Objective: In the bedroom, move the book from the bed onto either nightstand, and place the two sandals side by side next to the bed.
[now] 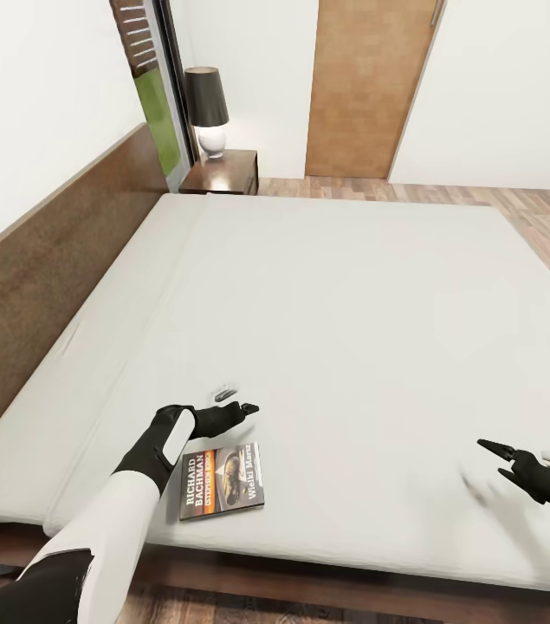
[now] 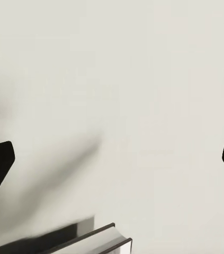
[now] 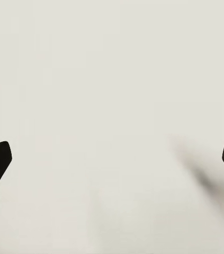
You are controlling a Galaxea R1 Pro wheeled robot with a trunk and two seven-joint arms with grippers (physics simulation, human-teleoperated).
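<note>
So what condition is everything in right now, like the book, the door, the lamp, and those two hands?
book: closed, lying flat, cover up, near the bed's front edge
left hand: open, empty, over the mattress just past the book
right hand: open, empty, over the mattress
bed: bare mattress
door: shut
lamp: upright on the nightstand, seemingly lit

Head looks down over bed (image 1: pixel 352 303) — wrists hover close above it.
</note>
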